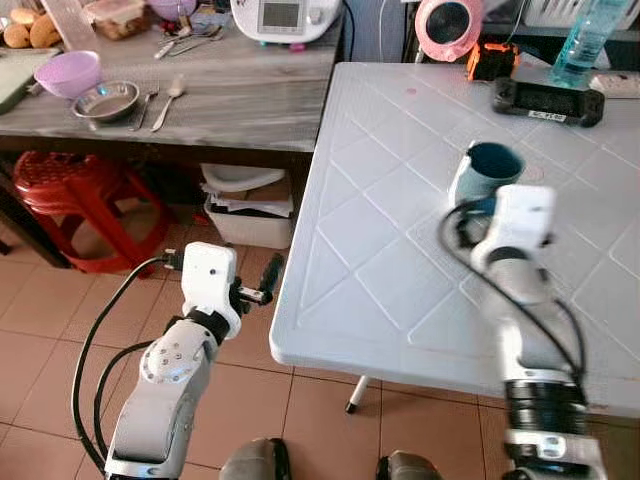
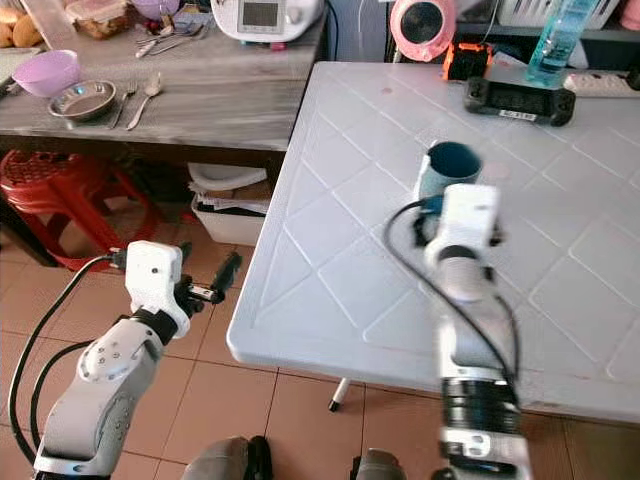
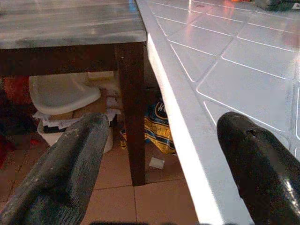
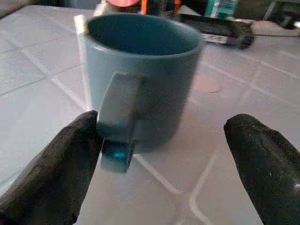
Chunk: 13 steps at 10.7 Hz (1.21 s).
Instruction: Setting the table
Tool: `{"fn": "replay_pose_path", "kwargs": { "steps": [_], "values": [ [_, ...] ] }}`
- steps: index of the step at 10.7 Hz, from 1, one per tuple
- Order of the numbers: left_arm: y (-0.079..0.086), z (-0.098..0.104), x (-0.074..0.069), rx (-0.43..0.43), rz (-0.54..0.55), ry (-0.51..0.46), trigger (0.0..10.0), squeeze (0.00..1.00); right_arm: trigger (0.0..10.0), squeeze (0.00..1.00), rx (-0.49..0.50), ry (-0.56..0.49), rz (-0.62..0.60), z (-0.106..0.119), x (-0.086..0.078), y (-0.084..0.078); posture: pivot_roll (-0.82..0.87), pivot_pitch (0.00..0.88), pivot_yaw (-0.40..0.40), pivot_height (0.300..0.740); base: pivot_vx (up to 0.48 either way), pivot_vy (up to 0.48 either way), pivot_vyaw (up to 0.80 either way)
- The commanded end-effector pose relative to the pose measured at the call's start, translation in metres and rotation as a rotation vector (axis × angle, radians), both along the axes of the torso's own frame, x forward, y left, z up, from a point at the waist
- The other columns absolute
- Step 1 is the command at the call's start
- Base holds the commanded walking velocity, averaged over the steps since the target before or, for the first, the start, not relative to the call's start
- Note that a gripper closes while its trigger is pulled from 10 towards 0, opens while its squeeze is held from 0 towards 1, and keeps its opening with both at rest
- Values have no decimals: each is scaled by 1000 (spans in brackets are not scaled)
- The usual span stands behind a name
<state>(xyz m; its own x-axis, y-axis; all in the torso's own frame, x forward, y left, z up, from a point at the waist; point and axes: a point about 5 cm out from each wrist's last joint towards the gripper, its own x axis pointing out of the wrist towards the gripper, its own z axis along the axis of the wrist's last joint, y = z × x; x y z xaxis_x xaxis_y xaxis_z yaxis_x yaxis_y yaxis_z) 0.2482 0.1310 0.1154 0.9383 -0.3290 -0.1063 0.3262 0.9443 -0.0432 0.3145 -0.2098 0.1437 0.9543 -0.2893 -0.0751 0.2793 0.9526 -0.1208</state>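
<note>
Mug: the blue mug (image 4: pixel 140 79) stands upright on the white table (image 1: pixel 380 270), in from its front edge and towards the right side, handle turned to the robot.
Right gripper: the right gripper (image 4: pixel 159 173) sits at the mug with its fingers (image 4: pixel 51 168) spread wide on either side; one finger touches the handle, the other stands apart from the mug, so nothing is gripped.
Left gripper: the left gripper (image 3: pixel 159 164) hangs beside the table's front left corner, a little above table height over the tiled floor (image 1: pixel 40 350), fingers wide apart and empty.
Far edge of white table: a black controller (image 1: pixel 547 100), an orange gadget (image 1: pixel 491 60), a clear water bottle (image 1: pixel 583 42).
Wooden table: on the wooden table (image 1: pixel 240 100) to the left lie a purple bowl (image 1: pixel 68 72), a metal bowl (image 1: pixel 105 100), a fork (image 1: pixel 145 105) and a spoon (image 1: pixel 170 100).
Below it: a red stool (image 1: pixel 70 200).
</note>
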Motion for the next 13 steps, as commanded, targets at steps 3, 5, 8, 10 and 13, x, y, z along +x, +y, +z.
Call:
{"fn": "replay_pose_path", "kwargs": {
  "steps": [3, 5, 8, 10, 13],
  "values": [
    [1, 3, 1, 13, -8, -6, 10000, 0, 10000, 0, -2, -16, -1, 5, 6, -1, 20, 94, 78, 740, 0, 0, 0],
    [0, 3, 1, 16, -9, -3, 10000, 0, 9137, 0, 7, -16, 5, 3, 9, 0, 22, 94, 78, 740, 0, 0, 0],
    [2, 2, 3, 25, 9, -1, 10000, 0, 0, 0, 8, -22, 31, 4, 15, 0, 21, 92, 72, 740, 0, 0, 0],
    [2, 2, 4, 22, 14, -7, 10000, 0, 0, 0, 7, -24, 40, 4, 18, -2, 21, 89, 71, 740, 0, 0, 0],
    [-5, 6, 0, -81, -88, -12, 10000, 0, 0, 0, 10, -27, 45, 3, 19, -3, 18, 84, 71, 740, 0, 0, 0]
  ]
}}
